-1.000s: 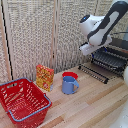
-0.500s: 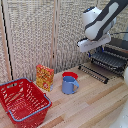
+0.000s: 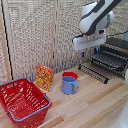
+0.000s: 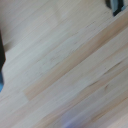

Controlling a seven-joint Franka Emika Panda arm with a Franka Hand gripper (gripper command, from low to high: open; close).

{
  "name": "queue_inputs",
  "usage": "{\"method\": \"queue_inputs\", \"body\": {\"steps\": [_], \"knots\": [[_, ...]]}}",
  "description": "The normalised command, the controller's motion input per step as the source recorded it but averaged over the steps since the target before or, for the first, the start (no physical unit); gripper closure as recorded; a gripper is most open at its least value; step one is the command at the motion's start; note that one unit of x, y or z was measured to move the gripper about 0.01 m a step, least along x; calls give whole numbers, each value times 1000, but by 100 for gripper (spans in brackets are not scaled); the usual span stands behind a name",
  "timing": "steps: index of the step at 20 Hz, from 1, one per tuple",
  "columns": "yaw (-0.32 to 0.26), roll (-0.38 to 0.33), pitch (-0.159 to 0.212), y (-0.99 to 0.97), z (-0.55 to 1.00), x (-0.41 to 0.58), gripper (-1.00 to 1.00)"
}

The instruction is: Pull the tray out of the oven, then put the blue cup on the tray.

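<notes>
Tray: a dark wire rack of thin parallel bars (image 3: 108, 60), drawn out at the front of the oven, lying flat and sticking forward over the desk; nothing rests on it.
Oven: a small black box with grey trim (image 3: 118, 46) at the far edge of the desk, on the exterior view's right; its door (image 3: 93, 73) hangs down open in front, reaching toward the desk's middle.
Blue cup: a medium-blue mug (image 3: 69, 84) standing upright on the bare wood near the middle of the desk, handle turned toward the exterior view's right; well apart from the tray. What its inside holds cannot be told.
Red bowl: a shallow red dish (image 3: 70, 75) just behind the blue cup, touching or nearly touching it; contents not visible.
Box: a yellow and red carton (image 3: 44, 77) upright near the desk's far edge, between the basket and the cup.
Basket: a red wire basket with a blue rim (image 3: 20, 99) at the near corner on the exterior view's left; it looks empty.
Gripper: (image 3: 90, 49) hangs in the air above the open door, beside the tray, with nothing in its grasp; the jaws are spread wide.
Wrist view: mostly blurred pale wood of the desk (image 4: 65, 65), with dark shapes at the top-right corner and the left edge.
</notes>
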Motion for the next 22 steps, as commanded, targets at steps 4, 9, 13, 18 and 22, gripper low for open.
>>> {"method": "queue_inputs", "body": {"steps": [4,9,13,18,22], "knots": [[0,105,0,597,-31,0,-100],[0,2,1,371,-250,0,-100],[0,10,0,276,-241,0,-100],[15,46,0,344,-209,-30,-100],[29,52,22,323,-169,-112,-100]]}}
